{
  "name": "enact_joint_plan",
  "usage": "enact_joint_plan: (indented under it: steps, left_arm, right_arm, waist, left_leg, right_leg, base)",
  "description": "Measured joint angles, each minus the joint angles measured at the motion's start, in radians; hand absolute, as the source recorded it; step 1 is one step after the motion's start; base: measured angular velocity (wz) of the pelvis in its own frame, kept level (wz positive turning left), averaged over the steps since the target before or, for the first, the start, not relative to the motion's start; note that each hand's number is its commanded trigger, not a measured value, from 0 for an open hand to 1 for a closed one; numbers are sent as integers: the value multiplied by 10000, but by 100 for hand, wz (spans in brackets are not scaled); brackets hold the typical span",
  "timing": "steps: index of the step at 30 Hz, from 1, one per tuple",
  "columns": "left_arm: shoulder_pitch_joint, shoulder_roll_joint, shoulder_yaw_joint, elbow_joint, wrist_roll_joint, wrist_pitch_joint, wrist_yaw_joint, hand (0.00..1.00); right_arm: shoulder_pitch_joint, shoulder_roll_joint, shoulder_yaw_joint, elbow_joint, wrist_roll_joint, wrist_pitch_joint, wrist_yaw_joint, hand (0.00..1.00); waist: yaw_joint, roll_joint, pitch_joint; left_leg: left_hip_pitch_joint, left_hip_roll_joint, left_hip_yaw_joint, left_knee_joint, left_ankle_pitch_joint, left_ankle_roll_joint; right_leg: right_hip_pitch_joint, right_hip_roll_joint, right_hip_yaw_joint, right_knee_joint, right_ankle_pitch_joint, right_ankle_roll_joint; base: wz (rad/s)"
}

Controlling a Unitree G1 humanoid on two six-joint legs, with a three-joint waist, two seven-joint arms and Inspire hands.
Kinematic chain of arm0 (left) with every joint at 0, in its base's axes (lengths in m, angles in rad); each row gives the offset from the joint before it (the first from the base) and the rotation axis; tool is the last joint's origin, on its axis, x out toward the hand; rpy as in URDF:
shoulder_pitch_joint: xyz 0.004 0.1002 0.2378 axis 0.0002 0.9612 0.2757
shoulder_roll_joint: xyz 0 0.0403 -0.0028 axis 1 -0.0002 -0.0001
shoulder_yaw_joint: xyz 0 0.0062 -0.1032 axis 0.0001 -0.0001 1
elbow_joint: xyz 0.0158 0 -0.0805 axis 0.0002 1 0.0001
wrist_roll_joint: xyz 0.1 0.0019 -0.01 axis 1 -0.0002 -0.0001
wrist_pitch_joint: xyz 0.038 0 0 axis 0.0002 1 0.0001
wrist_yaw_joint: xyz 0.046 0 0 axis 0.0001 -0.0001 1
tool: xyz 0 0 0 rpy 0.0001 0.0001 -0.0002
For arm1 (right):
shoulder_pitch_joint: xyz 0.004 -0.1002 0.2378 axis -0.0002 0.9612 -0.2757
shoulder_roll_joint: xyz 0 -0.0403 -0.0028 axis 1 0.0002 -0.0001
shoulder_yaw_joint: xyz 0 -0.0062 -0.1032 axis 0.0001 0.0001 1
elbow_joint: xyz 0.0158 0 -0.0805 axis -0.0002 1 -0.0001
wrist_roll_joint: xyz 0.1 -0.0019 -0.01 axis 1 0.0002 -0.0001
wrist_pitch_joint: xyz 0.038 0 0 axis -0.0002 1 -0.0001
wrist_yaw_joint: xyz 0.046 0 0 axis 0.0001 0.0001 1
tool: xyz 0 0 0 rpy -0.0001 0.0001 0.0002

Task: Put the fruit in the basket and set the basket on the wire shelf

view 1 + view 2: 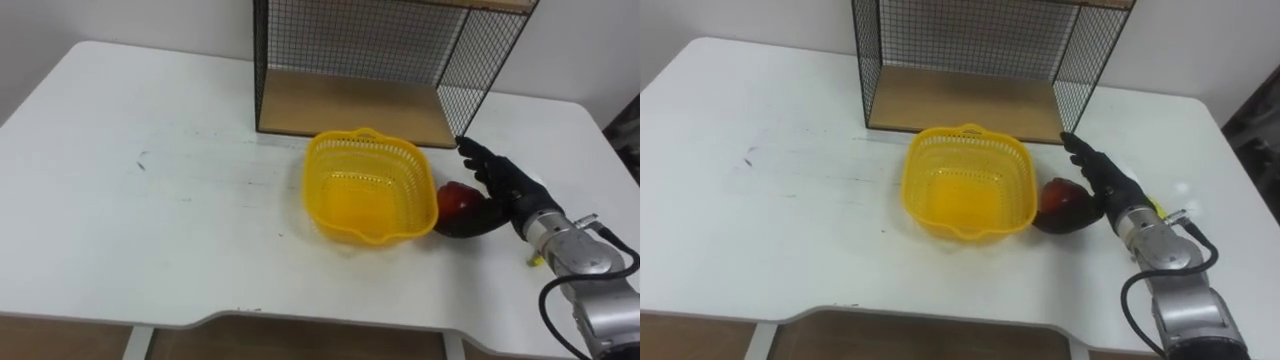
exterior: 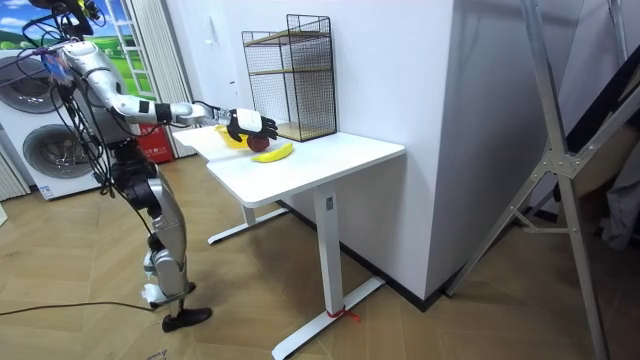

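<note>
- Table [image 1: 120, 230], one, white: carries everything listed below. Appears whole in the room view, legs included, with the robot standing at its end on the room view's left and two washing machines [image 2: 30, 120] behind.
- Wire shelf [image 1: 350, 40], one, black mesh: stands at the table's far edge. Shows two tiers in the room view, and the lower tier with its wooden floor in the eye views.
- Basket [image 1: 368, 137], one, yellow plastic: sits upright on the table just in front of the shelf, with nothing inside. Largely covered by the hand in the room view.
- Right hand [image 1: 505, 180]: comes in from the right, fingers stretched straight toward the shelf's near corner, thumb spread along the apple's near side and touching it, not closed round it.
- Banana [image 2: 272, 153], one: lies on the table just beside the hand, plain in the room view. Reduced to a yellow sliver behind the wrist in the right eye view.
- Apple [image 1: 455, 200], one, red: rests on the table between the basket's right wall and the palm, just beside the basket, outside it.
</note>
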Motion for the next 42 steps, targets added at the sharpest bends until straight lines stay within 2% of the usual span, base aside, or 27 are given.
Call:
enact_joint_plan:
  steps: [8,19,24,29,30,32,42]
  left_arm:
    - [4,1,0,10,-3,6,0,0]
    - [-49,90,-7,144,20,-3,4,0]
    - [-48,142,-26,141,1,-2,6,0]
    - [-147,222,-44,140,17,-4,3,0]
    - [-144,222,-44,143,14,-4,3,0]
    - [-174,230,-44,148,16,-3,3,0]
    - [-154,239,-44,224,14,0,2,0]
  right_arm:
    - [0,-2,0,113,-338,0,119,0]
    - [27,-84,-5,849,-384,1,126,0]
    - [9,-84,-5,1156,-597,-112,228,0]
    - [-2,-83,-6,1642,-768,-269,317,0]
    - [-20,-83,-8,1738,-780,-294,318,51]
    - [-42,-83,-8,1801,-783,-306,318,100]
    - [-203,-256,-142,2006,-1131,-351,-322,100]
  waist:
    - [-18,-21,-12]
    - [-123,60,24]
    - [-142,126,-3]
    - [-113,46,-56]
    - [-104,35,-63]
    - [-101,25,-63]
    - [-95,-4,-43]
  left_leg:
    - [34,-6,-45,5,0,0]
    - [36,-24,-153,-11,0,0]
    - [86,-29,-153,-6,0,0]
    - [105,-35,-179,2,0,0]
    - [107,-40,-178,4,0,0]
    - [107,-44,-178,3,0,0]
    - [104,-40,-182,-2,0,0]
  right_leg:
    - [46,0,-2,0,0,1]
    - [158,9,-81,-176,5,14]
    - [275,7,-140,-259,14,27]
    - [376,6,-240,-326,19,35]
    - [385,3,-247,-326,20,39]
    - [390,1,-246,-326,22,43]
    - [404,14,-245,-359,19,49]
  base:
    - [0]
    - [2]
    - [1]
    - [8]
    - [3]
    - [2]
    - [0]
